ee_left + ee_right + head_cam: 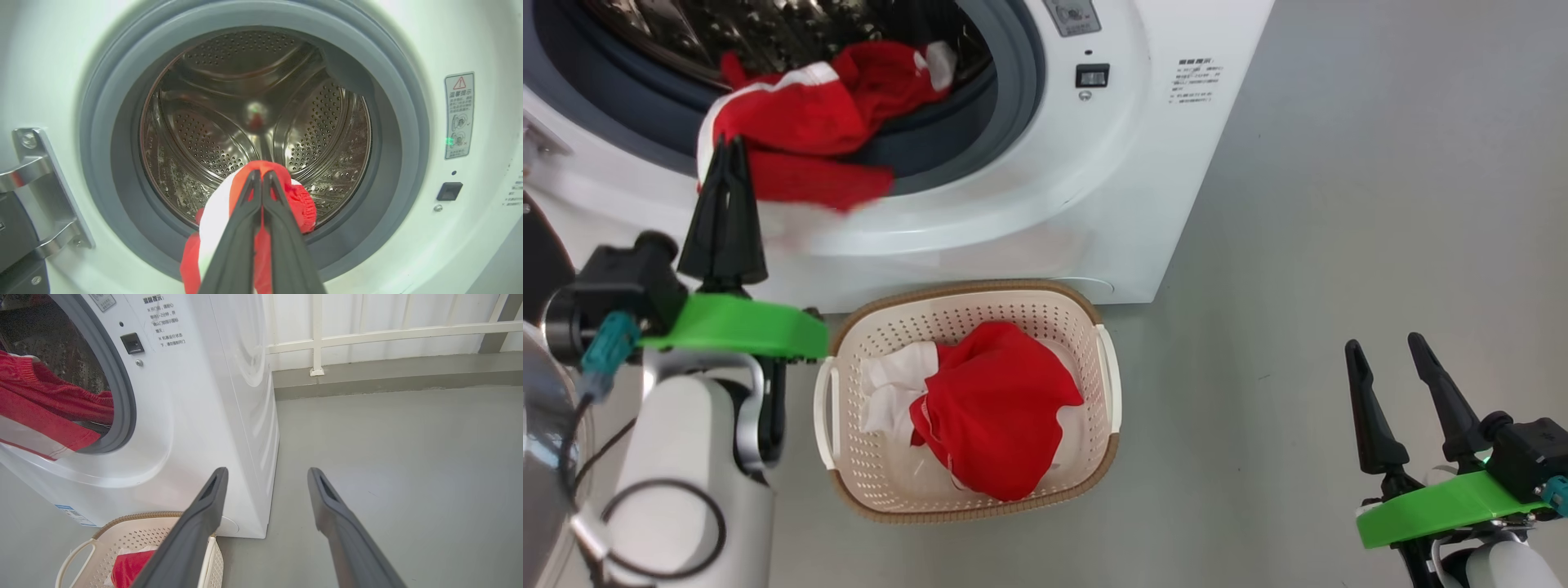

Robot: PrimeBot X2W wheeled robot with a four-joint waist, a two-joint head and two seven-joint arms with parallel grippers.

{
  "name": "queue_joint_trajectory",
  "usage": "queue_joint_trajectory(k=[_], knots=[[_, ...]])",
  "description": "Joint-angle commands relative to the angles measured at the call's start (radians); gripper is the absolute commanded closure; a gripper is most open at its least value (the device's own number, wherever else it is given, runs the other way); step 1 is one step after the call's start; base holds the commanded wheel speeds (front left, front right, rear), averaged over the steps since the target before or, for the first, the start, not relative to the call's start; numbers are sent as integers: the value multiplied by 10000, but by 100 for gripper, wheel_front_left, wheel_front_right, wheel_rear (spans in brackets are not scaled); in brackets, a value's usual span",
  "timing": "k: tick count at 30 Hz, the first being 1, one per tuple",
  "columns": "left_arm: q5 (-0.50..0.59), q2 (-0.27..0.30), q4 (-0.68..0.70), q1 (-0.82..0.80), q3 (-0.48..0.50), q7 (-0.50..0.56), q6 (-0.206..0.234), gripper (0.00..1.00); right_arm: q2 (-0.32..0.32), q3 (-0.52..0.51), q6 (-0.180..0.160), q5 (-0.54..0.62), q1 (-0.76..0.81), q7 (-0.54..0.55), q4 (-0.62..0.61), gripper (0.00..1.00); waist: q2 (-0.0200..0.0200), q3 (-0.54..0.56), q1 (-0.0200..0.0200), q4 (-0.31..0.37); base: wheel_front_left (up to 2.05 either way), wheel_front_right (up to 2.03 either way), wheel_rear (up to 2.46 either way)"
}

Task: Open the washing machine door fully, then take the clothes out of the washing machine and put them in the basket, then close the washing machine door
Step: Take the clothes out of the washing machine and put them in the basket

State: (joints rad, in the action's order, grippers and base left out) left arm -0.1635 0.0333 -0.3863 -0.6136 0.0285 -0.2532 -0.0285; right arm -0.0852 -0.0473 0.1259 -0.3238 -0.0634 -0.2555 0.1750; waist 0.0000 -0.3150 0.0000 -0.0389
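At the washer [1094, 163] mouth, I am reading the left gripper [728, 143] as pinched together on the red garment [800, 122], which is hanging over the gasket [102, 143] lip, half out of the drum [253, 73]. Door [539, 261] is standing swung wide at my left, so I am counting step one as done. Other garment [996, 408] is lying in the basket [964, 292], which is sitting on the floor [1339, 204] just in front of the washer. Drum is looking bare behind the held piece, so I am judging this the last item; carrying it to the basket and closing the door are remaining. Right gripper [1384, 341] is hovering with fingers apart, holding nothing, well off to the right. Floor is showing smooth, grey and level; a white railed wall [367, 335] is running behind the washer.
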Motion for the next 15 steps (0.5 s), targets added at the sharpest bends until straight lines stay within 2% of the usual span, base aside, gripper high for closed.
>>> queue_joint_trajectory(k=[1,7,15], knots=[[-113,225,599,231,328,-85,-90,100,-123,186,48,43,101,-63,-257,0,0,13,0,-14,0,0,0],[-185,180,2287,1018,289,-85,-45,100,-115,61,48,60,144,-63,-305,0,0,13,0,-46,0,0,0],[-473,172,3880,1640,-68,-85,371,100,-95,41,48,66,96,-63,-341,0,0,-128,0,-58,0,0,0]])
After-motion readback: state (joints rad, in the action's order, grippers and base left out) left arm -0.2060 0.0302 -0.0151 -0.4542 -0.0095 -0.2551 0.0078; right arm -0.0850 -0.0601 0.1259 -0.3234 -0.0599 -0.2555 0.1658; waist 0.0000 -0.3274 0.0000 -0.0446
